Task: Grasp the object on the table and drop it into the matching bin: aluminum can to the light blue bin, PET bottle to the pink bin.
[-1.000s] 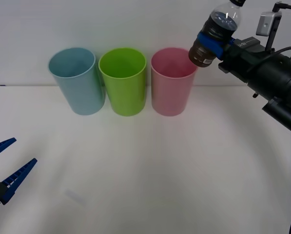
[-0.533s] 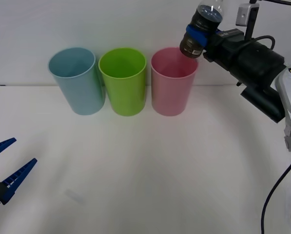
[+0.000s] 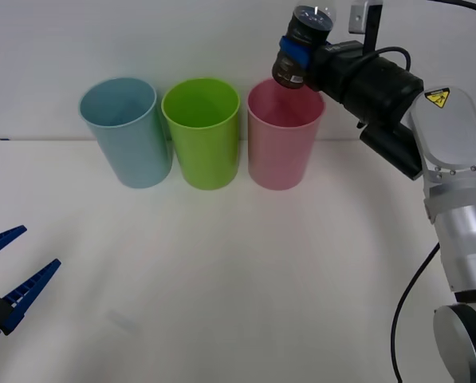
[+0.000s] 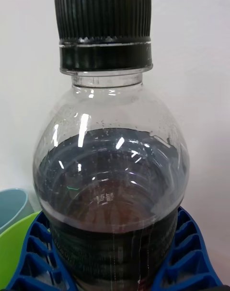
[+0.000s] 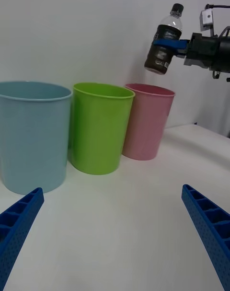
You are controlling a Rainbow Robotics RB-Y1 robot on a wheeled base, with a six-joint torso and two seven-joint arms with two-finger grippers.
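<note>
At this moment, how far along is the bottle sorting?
Done: the PET bottle is off the table and lifted, clamped in the right pincer. In hand: it hangs tilted above the pink bin, toward its back rim. Left: centring it if needed and releasing it; nothing has dropped in yet. The left pincer waits open low at the table's near left.

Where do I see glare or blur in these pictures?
Right wrist view: white glints streak the PET bottle; bins behind are soft. Front view: the right pincer holds it above the pink bin, shadows faint. Left wrist view: left pincer tips slightly soft.
</note>
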